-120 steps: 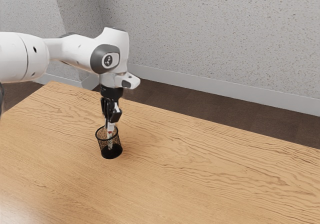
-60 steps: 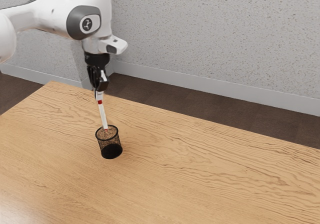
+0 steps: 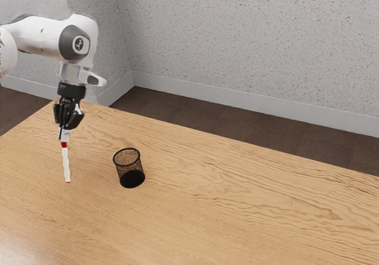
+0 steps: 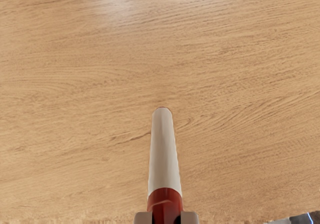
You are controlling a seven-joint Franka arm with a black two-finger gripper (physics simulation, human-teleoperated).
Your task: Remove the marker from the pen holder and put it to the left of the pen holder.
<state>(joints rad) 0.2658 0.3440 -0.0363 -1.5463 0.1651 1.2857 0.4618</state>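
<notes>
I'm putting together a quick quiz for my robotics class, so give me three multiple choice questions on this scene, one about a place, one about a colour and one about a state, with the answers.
1. In the exterior view, where is the marker?
A) Inside the pen holder
B) On the exterior view's left of it
C) On the exterior view's right of it

2. What colour is the pen holder?
A) Pink
B) Yellow
C) Black

3. What is the end effector doing?
A) Gripping the marker
B) Standing open and empty
C) Gripping the pen holder

Answers:
1: B, the exterior view shows a gap between them.
2: C, its rim and base are black.
3: A, the wrist view shows fingertips on both sides of the marker.
</notes>
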